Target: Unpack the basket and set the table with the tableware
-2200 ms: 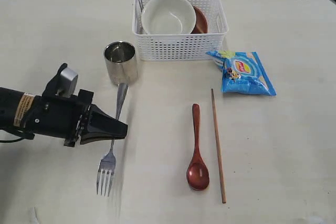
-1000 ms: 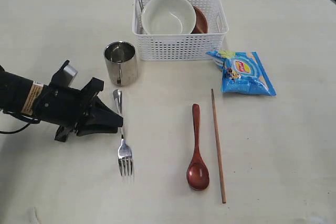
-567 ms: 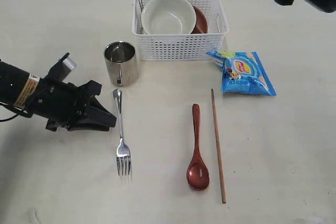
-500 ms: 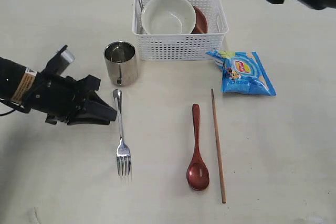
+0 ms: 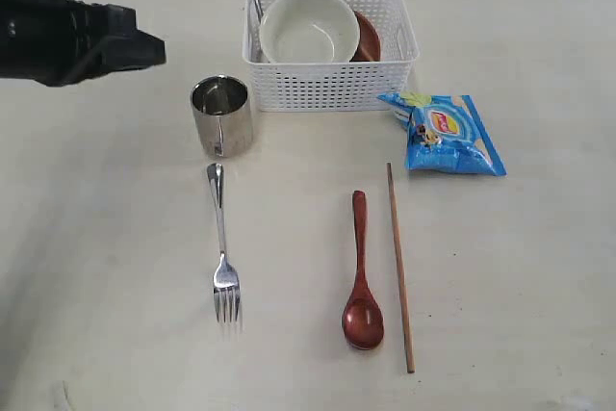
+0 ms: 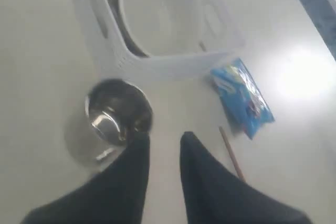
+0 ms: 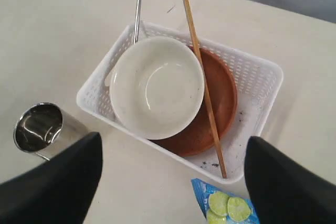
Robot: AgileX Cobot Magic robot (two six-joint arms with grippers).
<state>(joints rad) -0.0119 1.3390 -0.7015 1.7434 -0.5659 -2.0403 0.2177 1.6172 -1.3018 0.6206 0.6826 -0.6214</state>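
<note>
Half-unpacked basket [image 5: 332,89]; we flag a snag risk.
Exterior: fork [image 5: 223,257] and spoon [image 5: 361,267] lie before the basket. Left wrist: left gripper [image 6: 164,139] slightly apart, empty, near the cup [image 6: 118,116] beside the basket. Right wrist: right gripper [image 7: 173,142] wide apart above the basket; lifting the bowl [image 7: 156,87] could flip the chopstick [image 7: 205,93] alongside.

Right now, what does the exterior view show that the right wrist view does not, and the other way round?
Only exterior: the fork, the spoon and one chopstick, all lying on the table. Only right wrist: the right tool, its jaws wide open. Both: the basket, bowl, plate, knife, second chopstick, cup and bag.
</note>
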